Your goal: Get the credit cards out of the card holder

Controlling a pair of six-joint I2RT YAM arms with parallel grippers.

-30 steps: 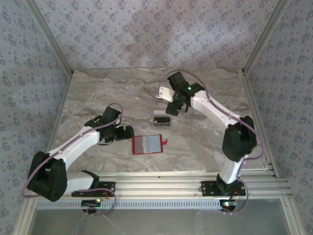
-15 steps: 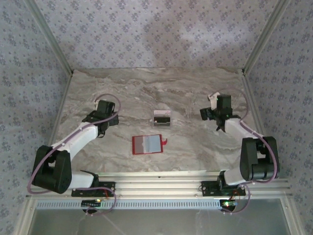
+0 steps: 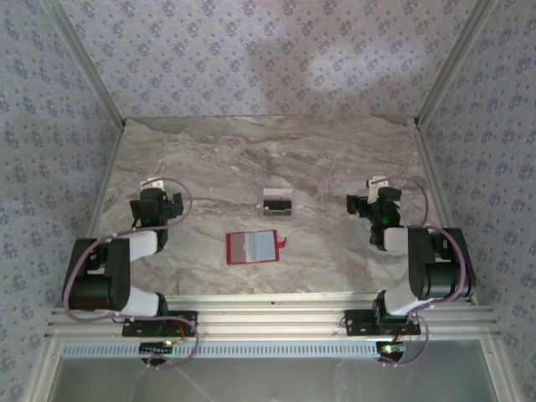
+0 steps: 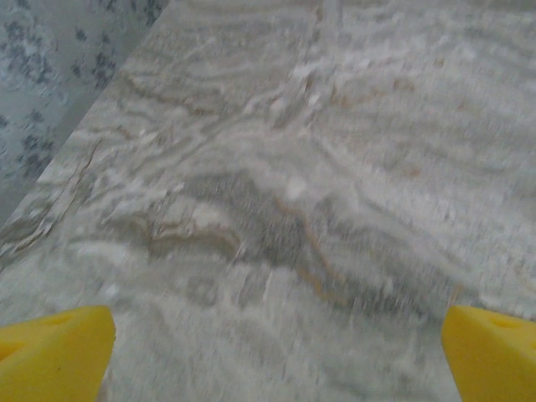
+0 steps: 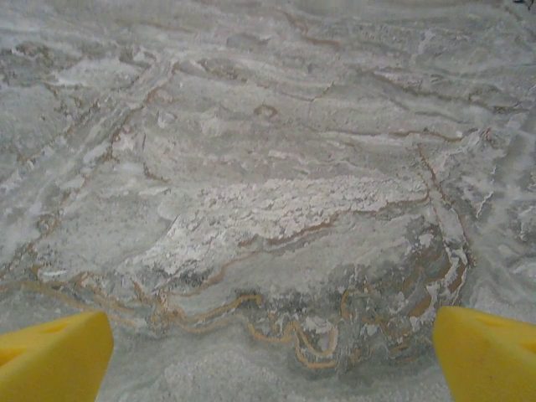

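The red card holder lies open and flat on the marble table, pale inside facing up. A small pile of grey credit cards with a dark band rests just behind it, apart from the holder. My left gripper is folded back at the table's left side, well away from both. My right gripper sits folded back on the right. In the left wrist view the left gripper is open over bare marble, its yellow fingertips wide apart. The right gripper is open too, with nothing between its fingertips.
Patterned walls with metal corner posts enclose the table on three sides. An aluminium rail runs along the near edge at the arm bases.
Both arms have drawn back from the middle to the sides, the right from above the cards, the left from beside the holder. Cards and holder lie where they were.
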